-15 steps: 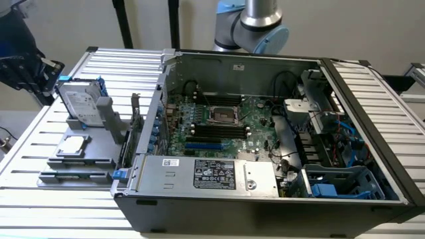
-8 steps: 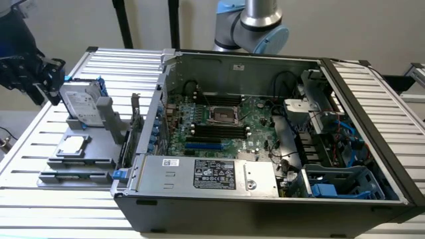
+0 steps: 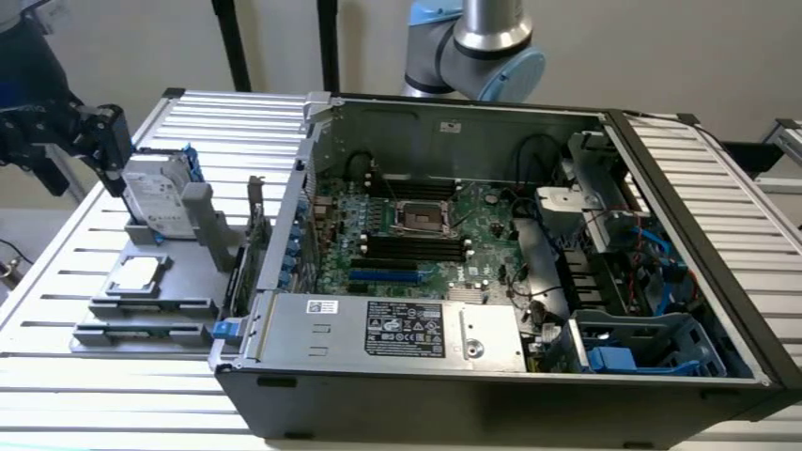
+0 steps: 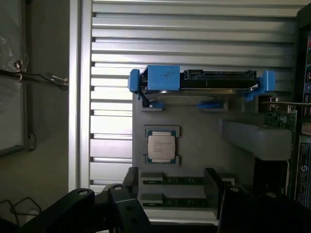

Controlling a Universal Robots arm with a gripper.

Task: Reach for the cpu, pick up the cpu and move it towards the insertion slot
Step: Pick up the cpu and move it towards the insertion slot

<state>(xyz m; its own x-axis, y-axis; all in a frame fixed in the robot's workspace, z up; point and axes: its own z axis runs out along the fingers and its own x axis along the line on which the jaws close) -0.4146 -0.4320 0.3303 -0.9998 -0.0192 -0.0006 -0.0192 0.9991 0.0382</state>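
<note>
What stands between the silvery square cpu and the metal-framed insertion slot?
Exterior view: an upright expansion card and the grey case wall separate cpu from insertion slot.

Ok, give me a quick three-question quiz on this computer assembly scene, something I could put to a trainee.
1. True or false: the cpu sits in the insertion slot on the motherboard.
2. Which thing stands on the grey fixture together with the cpu?
A. a hard drive in a blue frame
B. a cooling fan
C. a screwdriver
3. Fill in the gap: the end effector hangs over the fixture, and between its fingers it holds ____.

Key: 1 false, because the cpu lies on the fixture outside the case; 2 A; 3 nothing.
</note>
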